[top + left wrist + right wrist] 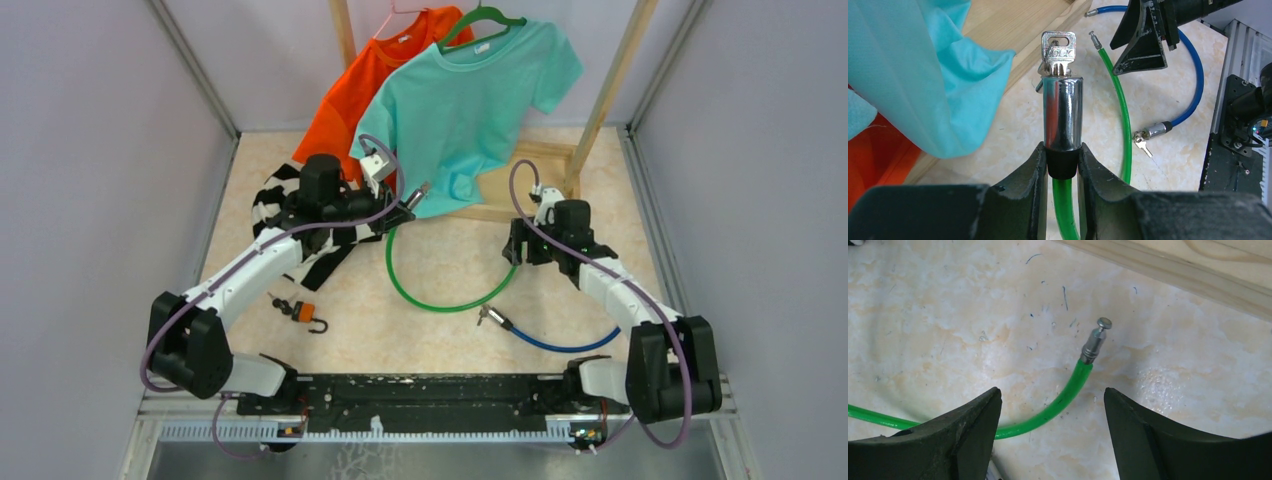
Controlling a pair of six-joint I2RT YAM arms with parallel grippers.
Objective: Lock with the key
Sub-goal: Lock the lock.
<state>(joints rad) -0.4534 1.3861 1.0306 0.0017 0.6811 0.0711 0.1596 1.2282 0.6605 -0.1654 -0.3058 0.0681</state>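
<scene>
Clamping the left pincer on the chrome cylinder of the green cable lock, pressing both fingers against the black collar at its base. Holding it raised over the pale marbled bench, just in front of the hem of the teal T-shirt. Carrying a small silver key seated in the far end of that cylinder, with its flat bow sticking out.

Trailing the green plastic-coated cable from the collar down onto the bench and round in a wide loop toward the right arm. Hanging the right pincer over the loop's free end, with fingers spread wide and grasping nothing. Framing the cable between them with no visible contact. Leaving the metal pin at that free end, knob-tipped, sticking up off the bench, near the pale wooden base frame and well apart from the cylinder.

Sharing the bench with a blue cable, curving near the right arm's base, its own metal lock barrel lying just beside the bottom of the green loop. Also showing an orange padlock with dark keys beside the left arm. Hanging an orange T-shirt behind the teal one, and draping a black-and-white striped cloth under the left arm.
</scene>
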